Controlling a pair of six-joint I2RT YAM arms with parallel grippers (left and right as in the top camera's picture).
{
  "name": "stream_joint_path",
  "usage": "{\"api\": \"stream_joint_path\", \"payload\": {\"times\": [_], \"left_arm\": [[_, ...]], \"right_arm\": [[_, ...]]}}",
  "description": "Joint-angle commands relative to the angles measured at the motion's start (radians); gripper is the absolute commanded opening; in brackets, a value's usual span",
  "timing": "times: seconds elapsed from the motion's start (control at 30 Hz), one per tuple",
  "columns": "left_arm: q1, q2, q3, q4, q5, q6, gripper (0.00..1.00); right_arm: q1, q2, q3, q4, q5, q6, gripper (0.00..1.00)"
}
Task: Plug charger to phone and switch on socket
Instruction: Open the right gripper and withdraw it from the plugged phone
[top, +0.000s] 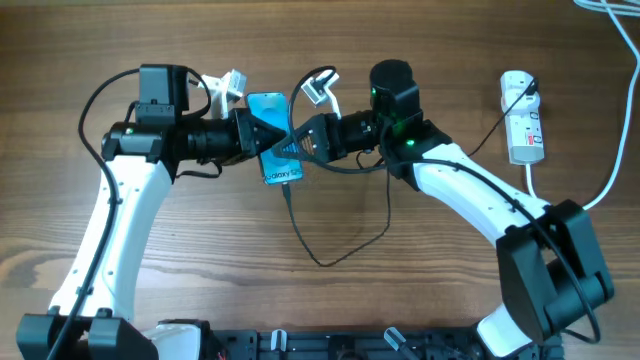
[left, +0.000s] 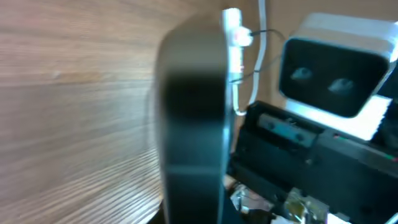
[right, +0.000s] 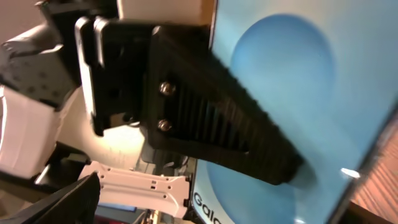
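The phone (top: 282, 168) is held above mid-worktop, a little left of centre, with its cyan screen up and the "Galaxy" end toward the near side. It is a stiff slab with a smooth glass face, so it is likely slippery and fragile under point pressure. The safest hold is probably flat pads across the face and back, or on the long edges, clear of the port at the near end.

The charger (top: 320, 260) is thin, limp and light. It meets the phone's near edge, loops toward the near side and climbs back to the right. The overhead view is too coarse to tell whether its tip is fully seated. It is best pinched at the stiff plug, not along the cord.

The left gripper (top: 268, 135) reaches in from the left, its jaws closed on the phone. In the right wrist view one ribbed finger (right: 217, 130) lies pressed across the screen. The right gripper (top: 302, 143) comes in from the right and sits at the phone's right edge. Its jaws are wide apart and pinch nothing. The phone is lifted off the worktop (top: 200, 260).

The socket (top: 523, 120) lies well apart at the far right, with a black lead plugged into it, so pressing its switch looks to be the step left. The switch is too small to read.
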Motion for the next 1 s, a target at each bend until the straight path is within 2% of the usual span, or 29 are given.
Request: {"api": "stream_joint_path", "payload": {"times": [0.0,0.2,0.27,0.6,0.87,0.9,0.97], "left_arm": [[0.015,0.013,-0.031,-0.056,-0.370,0.017,0.04],[0.016,0.013,-0.196,-0.002,-0.396,0.017,0.04],[0.015,0.013,-0.230,0.005,-0.451,0.016,0.04],[0.016,0.013,-0.239,0.033,-0.450,0.008,0.04],[0.016,0.013,-0.239,0.084,-0.362,0.005,0.04],[0.016,0.011,-0.239,0.093,-0.344,0.005,0.04],[0.032,0.004,-0.211,0.101,-0.295,0.005,0.04]], "right_arm": [[-0.013,-0.032,0.024,0.039,-0.027,-0.020,1.00],[-0.013,-0.032,0.024,0.039,-0.027,-0.020,1.00],[-0.013,-0.032,0.024,0.039,-0.027,-0.019,1.00],[-0.013,-0.032,0.024,0.039,-0.027,-0.020,1.00],[-0.013,-0.032,0.024,0.039,-0.027,-0.020,1.00],[-0.013,-0.032,0.024,0.040,-0.019,-0.011,1.00],[-0.013,-0.032,0.024,0.041,0.082,0.166,1.00]]}}
